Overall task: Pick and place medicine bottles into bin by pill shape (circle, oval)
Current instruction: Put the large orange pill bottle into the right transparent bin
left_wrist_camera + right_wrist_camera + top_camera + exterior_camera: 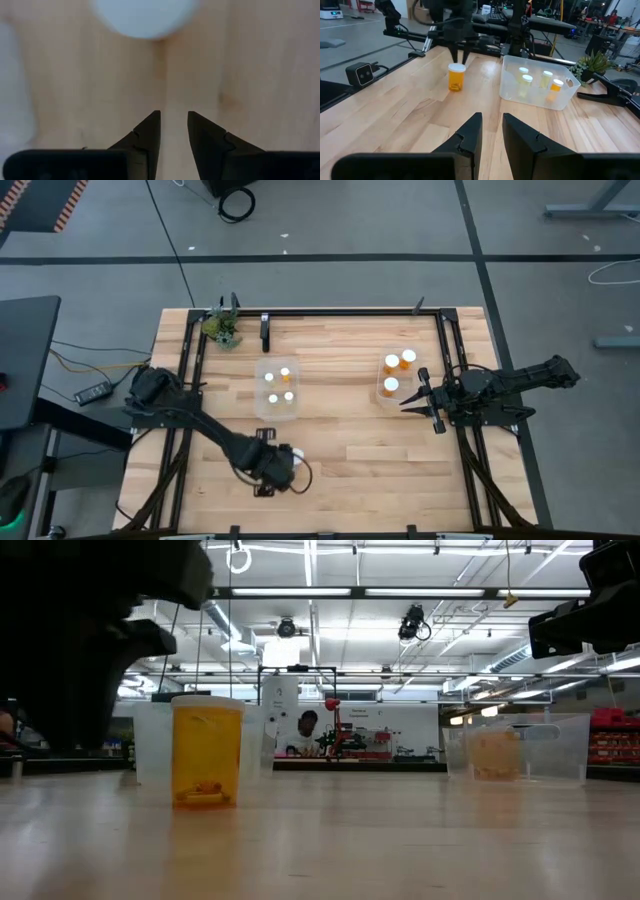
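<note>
An amber medicine bottle (pixel 207 755) with a white cap (pixel 285 465) stands upright on its base on the wooden table, near the front edge, left of the middle. My left gripper (pixel 458 56) points down just left of the bottle, at about cap height, narrowly open. In its wrist view the cap (pixel 145 15) lies ahead of the fingertips and nothing is between them. My right gripper (pixel 405 402) waits narrowly open and level beside the right bin (pixel 398 377), which holds three bottles. The left bin (pixel 278 390) holds several.
A small potted plant (pixel 222 328) and a black clamp (pixel 265 330) stand at the table's far edge. Black frame rails run along the far, left and right sides. Bare wood lies between the two clear bins and along the near edge.
</note>
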`<state>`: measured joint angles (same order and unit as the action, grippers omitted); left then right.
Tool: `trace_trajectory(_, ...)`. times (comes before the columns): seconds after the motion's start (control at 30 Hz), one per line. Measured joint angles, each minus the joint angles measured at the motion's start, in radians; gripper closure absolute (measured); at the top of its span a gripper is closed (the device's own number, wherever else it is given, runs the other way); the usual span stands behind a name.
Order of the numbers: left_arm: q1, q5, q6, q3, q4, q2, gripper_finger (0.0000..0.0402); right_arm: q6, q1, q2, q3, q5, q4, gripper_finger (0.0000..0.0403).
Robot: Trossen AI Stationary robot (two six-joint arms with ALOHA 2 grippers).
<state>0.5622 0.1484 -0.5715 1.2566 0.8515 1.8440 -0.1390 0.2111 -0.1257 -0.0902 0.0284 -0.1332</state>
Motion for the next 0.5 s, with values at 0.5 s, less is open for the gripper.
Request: trace_trajectory(0.5, -0.005, 0.141, -0.072, -0.089, -0.225, 0.012, 0.0309, -0.223, 0.000, 0.000, 0.000, 0.000, 0.001, 0.0319)
